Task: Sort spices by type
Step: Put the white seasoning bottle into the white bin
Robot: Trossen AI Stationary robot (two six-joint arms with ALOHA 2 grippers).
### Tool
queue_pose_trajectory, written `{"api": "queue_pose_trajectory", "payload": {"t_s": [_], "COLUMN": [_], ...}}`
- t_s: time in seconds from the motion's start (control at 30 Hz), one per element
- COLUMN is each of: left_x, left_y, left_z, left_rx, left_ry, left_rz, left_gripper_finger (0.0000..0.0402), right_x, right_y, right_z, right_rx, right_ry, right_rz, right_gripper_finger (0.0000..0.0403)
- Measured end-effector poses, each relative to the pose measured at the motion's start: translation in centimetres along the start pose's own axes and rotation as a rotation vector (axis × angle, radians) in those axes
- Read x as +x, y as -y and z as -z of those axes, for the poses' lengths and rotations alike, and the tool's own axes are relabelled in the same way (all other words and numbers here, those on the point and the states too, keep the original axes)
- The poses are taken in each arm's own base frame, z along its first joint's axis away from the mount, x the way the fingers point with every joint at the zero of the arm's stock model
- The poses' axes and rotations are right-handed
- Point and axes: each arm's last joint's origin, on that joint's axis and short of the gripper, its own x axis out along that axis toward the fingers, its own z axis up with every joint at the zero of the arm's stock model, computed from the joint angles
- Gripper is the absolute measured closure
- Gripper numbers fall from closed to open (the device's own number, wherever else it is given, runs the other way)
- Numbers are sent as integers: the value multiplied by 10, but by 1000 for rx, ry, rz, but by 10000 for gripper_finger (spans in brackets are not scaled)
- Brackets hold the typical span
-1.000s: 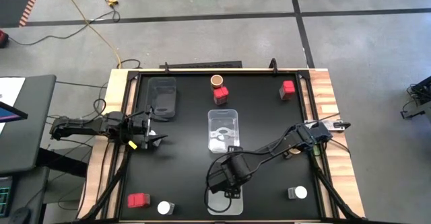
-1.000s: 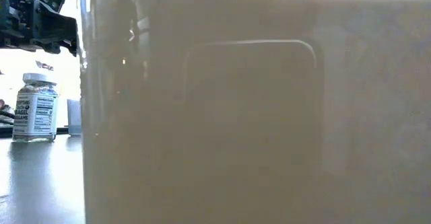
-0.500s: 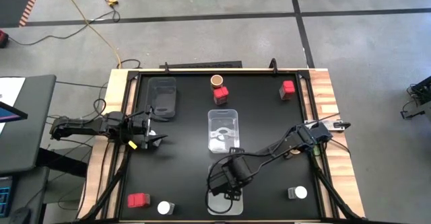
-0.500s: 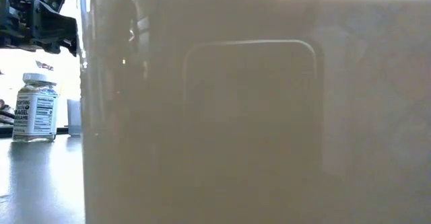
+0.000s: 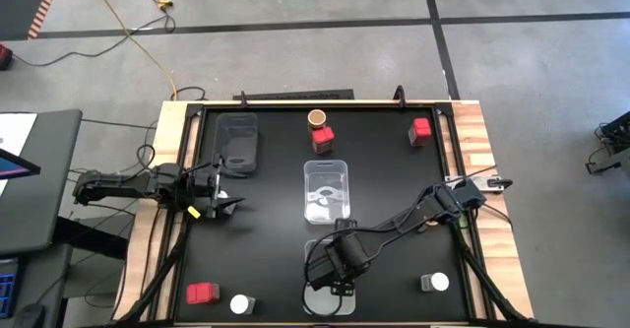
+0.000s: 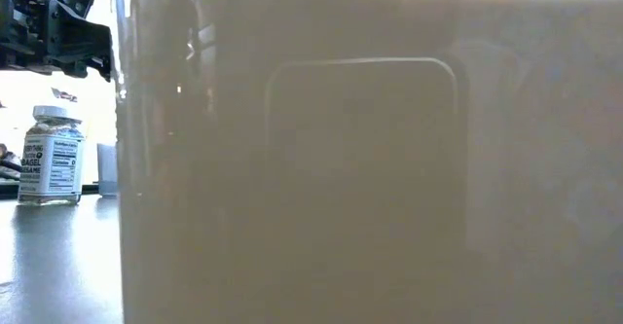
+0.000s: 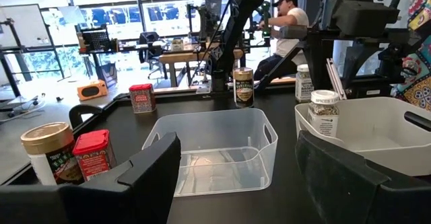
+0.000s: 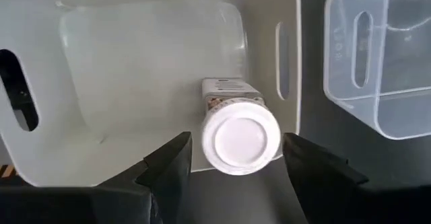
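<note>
Right wrist view alone shows tub (image 8: 81,83) holding white-lidded jar (image 8: 240,135).

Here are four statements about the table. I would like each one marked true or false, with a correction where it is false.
1. A white-lidded jar sits between the jaws of the right gripper, over a white tub. True.
2. The left gripper holds a red box. False: its jaws stand open with nothing between them.
3. A red box stands right beside the brown-topped jar near the table's far edge. True.
4. The middle clear tub is full of spices. False: no spice container shows in it.
</note>
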Motion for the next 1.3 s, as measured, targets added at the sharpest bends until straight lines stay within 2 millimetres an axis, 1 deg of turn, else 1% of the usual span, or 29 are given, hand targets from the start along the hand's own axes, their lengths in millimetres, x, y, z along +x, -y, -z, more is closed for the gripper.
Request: {"api": "queue_pose_trajectory", "payload": {"t_s": [0.17, 0.3, 0.4, 0.57, 0.7, 1.0, 1.2, 1.3], "left_x": [0, 0, 0, 0, 0, 0, 0, 0], "left_y": [0, 0, 0, 0, 0, 0, 0, 0], "left_z": [0, 0, 0, 0, 0, 0, 0, 0], "left_rx": [0, 0, 0, 0, 0, 0, 0, 0], "left_ry": [0, 0, 0, 0, 0, 0, 0, 0], "left_rz": [0, 0, 0, 0, 0, 0, 0, 0], "left_gripper_finger": [120, 120, 120, 120, 120, 120, 120, 120], "right_x": [0, 1, 1, 1, 1, 2, 3, 13], "right_y": [1, 4, 7, 9, 9, 8, 12, 12], "right_z": [-1, -2, -4, -5, -6, -7, -10, -11], "right_rx": [11, 18, 25, 34, 75, 20, -7, -14], "right_ry": [-2, -4, -7, -8, -4, 9, 20, 5], "right_rz": [1, 2, 1, 2, 0, -7, -8, 1], "right_gripper_finger": [142, 129, 107, 61, 40, 39, 40, 40]}}
